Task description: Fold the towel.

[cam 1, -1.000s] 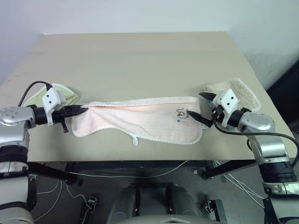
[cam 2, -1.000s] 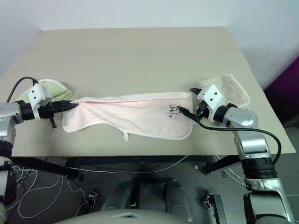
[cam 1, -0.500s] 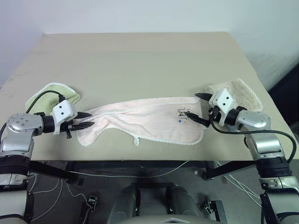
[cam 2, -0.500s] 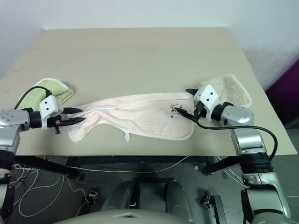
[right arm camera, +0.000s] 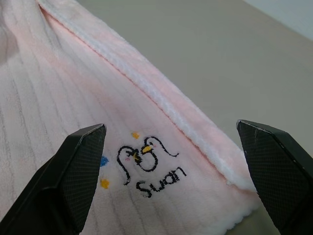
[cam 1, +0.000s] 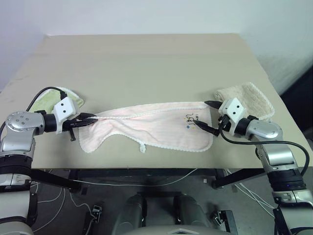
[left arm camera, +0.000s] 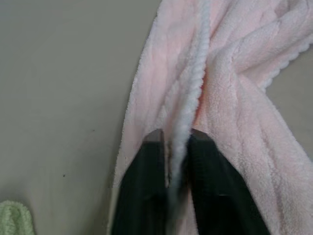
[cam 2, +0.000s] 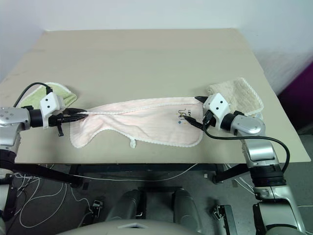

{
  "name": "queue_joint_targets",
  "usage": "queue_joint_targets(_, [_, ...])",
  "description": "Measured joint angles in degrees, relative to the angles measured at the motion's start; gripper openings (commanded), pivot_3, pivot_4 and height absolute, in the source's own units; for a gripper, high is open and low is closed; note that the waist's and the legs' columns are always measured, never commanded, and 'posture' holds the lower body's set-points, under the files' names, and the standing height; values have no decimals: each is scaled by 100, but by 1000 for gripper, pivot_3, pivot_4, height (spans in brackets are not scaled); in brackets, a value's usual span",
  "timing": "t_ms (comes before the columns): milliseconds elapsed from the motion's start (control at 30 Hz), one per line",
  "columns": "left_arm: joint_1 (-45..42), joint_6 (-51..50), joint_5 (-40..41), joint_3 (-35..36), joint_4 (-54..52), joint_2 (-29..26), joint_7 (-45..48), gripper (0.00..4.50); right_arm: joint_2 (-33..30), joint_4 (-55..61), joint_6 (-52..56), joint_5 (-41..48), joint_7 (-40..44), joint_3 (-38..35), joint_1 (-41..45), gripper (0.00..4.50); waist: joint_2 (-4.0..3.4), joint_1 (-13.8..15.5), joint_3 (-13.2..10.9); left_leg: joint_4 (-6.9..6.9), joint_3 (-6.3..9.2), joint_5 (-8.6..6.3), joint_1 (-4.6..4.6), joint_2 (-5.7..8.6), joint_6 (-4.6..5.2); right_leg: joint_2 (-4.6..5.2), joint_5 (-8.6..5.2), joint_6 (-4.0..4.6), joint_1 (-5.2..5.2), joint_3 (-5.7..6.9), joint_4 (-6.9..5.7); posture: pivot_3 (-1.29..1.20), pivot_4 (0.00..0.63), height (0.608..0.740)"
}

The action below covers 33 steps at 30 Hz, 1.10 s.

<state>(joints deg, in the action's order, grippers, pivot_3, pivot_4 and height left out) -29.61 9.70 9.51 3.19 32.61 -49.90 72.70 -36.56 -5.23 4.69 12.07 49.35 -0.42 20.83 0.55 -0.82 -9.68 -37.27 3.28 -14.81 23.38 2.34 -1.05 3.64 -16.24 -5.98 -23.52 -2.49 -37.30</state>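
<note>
**Pink towel stretched between two grippers on a table**

Head views: A long pale pink terry towel [cam 1: 151,126] lies across the near part of a plain tan table [cam 1: 146,63], running left to right. Its edges carry white scalloped trim, and a small white loop hangs from the near edge. A dark printed motif [cam 1: 190,118] sits near the right end. The left gripper [cam 1: 89,120] is pinched together on the towel's bunched left end. The right gripper [cam 1: 209,117] is spread wide around the right end. A light green towel [cam 1: 49,100] lies behind the left arm; a beige towel [cam 1: 252,98] lies behind the right.

Left wrist view: Two black fingers [left arm camera: 142,191] clamp a ridge of white trim, fluffy ribbed pink cloth on both sides.

Right wrist view: Two black fingers [right arm camera: 73,171] stand far apart over the motif, which reads "Suan".
</note>
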Motion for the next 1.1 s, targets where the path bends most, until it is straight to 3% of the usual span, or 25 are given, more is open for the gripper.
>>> queue_joint_targets(267, [126,-30,5,16,-29,-63,78,22,-1,-13,-12,-7,13,0,34,4500,0,-4,0,0,0,0,0,-1,0,-1,0,0,0,0,0,0,150,740])
queue_joint_targets(533, [-107,-16,126,405,45,8,-571,22,-19,-338,-279,-205,110,22,435,4500,0,0,0,-1,-1,0,0,1,0,1,0,0,0,0,0,0,150,740])
queue_joint_targets(1100, [245,32,128,436,-137,188,-744,22,-284,-3383,-2743,-2202,-578,874,2004,4500,0,-31,-1,3,-5,1,0,-2,-1,-1,0,0,-7,-3,-2,0,150,740])
